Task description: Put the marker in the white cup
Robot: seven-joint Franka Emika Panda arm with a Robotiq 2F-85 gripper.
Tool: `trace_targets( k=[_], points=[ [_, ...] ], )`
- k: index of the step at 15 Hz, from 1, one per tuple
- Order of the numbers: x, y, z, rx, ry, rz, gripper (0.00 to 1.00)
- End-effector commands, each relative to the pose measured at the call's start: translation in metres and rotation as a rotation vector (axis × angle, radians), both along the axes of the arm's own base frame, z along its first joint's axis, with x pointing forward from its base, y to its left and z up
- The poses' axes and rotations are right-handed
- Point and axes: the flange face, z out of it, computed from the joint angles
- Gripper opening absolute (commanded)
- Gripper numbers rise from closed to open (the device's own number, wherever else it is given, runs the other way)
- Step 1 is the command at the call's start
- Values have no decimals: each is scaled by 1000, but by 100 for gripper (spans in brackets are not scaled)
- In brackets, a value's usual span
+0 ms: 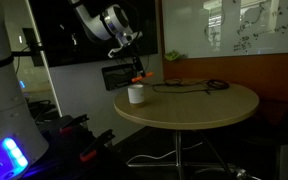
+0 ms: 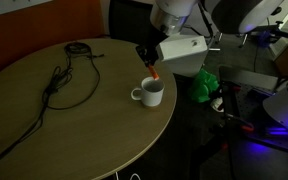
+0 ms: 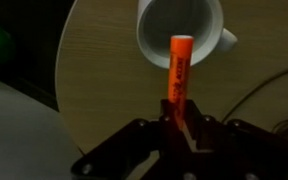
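My pincer (image 3: pixel 177 126), coming in from the bottom of the wrist view, is clamped on the middle of the marker (image 3: pixel 177 78), and the orange stick points up the frame toward the white cup (image 3: pixel 147 47) at the top centre. The marker is off the table (image 3: pixel 94 95), hanging over the cup's near rim rather than clearly over the middle of its mouth. In an exterior view the marker (image 2: pixel 155 72) slants just above the cup (image 2: pixel 150 94), right of the frame's centre, and the cup stands close to the table's edge. That is where I see the trouble. If I let go while the tip sits over the rim, it may strike the lip, bounce out and roll off the nearby edge to the floor. If I lower at this slant, the tip could push the wall and slide or tip the light cup. The black cable (image 2: pixel 64 75) lies well apart at left, so I judge it no hazard.
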Motion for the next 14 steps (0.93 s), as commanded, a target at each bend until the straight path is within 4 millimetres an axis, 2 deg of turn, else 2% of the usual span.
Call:
trace_targets(
  k=[1,12,13,14],
  points=[
    [-11,10,-4,-9,-42,64,5],
    [-33,27,-27,-89,-150,141,5],
    [-34,28,-29,-82,-161,142,29],
    [-35,30,-30,-73,-172,139,45]
  ],
)
